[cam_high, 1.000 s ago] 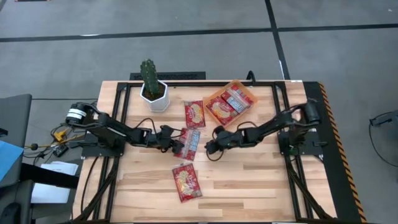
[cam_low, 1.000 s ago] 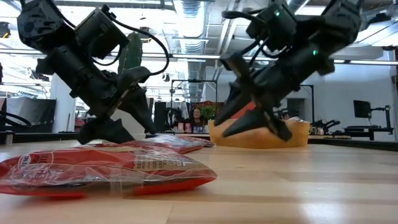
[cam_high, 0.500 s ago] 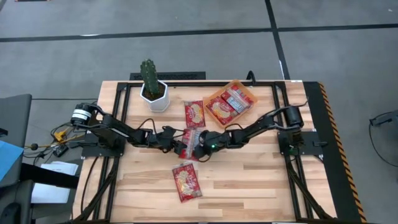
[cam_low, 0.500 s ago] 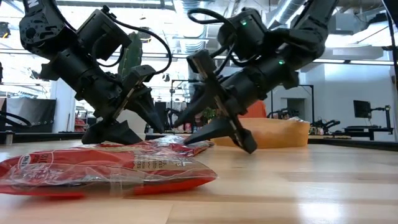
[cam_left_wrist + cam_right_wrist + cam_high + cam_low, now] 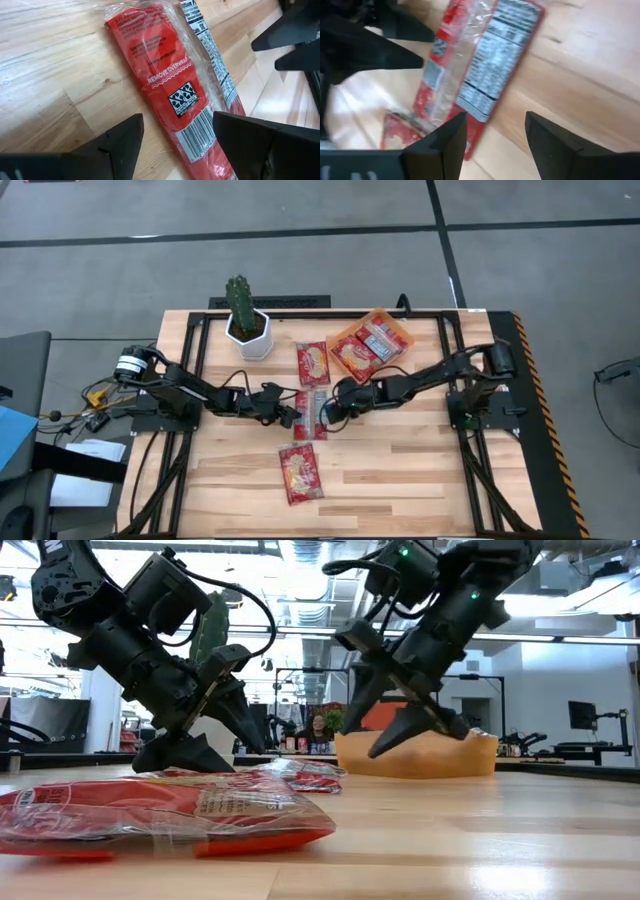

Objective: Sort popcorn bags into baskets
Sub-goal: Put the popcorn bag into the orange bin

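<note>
Between my two grippers a red popcorn bag (image 5: 312, 412) lies flat on the table, printed back up (image 5: 175, 80) (image 5: 485, 60). My left gripper (image 5: 290, 413) (image 5: 177, 120) is open and low at the bag's left side, one finger on either side of its end; no touch shows. Just right of the bag, my right gripper (image 5: 328, 411) (image 5: 410, 735) is open and raised off the table. Two more bags lie flat: one (image 5: 312, 363) toward the far edge, one (image 5: 300, 472) toward the near edge. The orange tray (image 5: 400, 328) holds several bags.
A white pot with a green cactus (image 5: 247, 330) stands at the far left of the table. The orange tray (image 5: 420, 755) sits at the far side, right of the middle. Bare wood lies on the near half, left and right of the near bag.
My right gripper swung in toward the table's left and came down at the middle bag, then drew back toward the right and rose. The middle bag has turned a little and now lies straighter. My left gripper edged toward the bag and stayed open.
</note>
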{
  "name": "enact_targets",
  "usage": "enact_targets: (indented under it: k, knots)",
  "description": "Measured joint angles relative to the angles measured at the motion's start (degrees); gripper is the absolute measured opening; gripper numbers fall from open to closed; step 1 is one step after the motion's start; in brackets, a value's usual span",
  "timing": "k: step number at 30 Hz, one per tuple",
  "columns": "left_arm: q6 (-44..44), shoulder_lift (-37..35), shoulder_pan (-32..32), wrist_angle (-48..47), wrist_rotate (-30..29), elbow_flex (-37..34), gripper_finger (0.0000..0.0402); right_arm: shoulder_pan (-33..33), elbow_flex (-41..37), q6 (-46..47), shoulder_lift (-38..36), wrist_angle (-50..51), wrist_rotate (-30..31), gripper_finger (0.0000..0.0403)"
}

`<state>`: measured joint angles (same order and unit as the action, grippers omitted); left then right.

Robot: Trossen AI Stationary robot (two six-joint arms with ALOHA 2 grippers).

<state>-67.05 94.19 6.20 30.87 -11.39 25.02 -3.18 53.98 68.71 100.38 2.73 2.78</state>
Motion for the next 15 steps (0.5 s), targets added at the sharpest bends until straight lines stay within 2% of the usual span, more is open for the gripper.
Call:
enact_targets:
  k: [3, 10, 12, 15]
  knots:
    - [0.1, 0.0, 0.0, -0.06, 0.03, 0.17, 0.0238, -0.56, 0.0, -0.17, 0.49, 0.42, 1.49, 0.0216]
    - [0.84, 0.15, -0.5, -0.21, 1.14, 1.37, 0.0238, -0.72, -0.02, 4.6, 8.52, -12.57, 0.95, 0.0221]
    - [1.17, 0.17, -0.76, -0.15, 1.42, 1.46, 0.0238, -0.38, 0.24, 5.73, 10.68, -18.16, -1.11, 0.0223]
    - [1.0, 0.62, -1.18, -0.16, 1.69, 1.46, 0.0238, 0.0, 0.54, 6.58, 12.01, -20.42, -1.63, 0.0222]
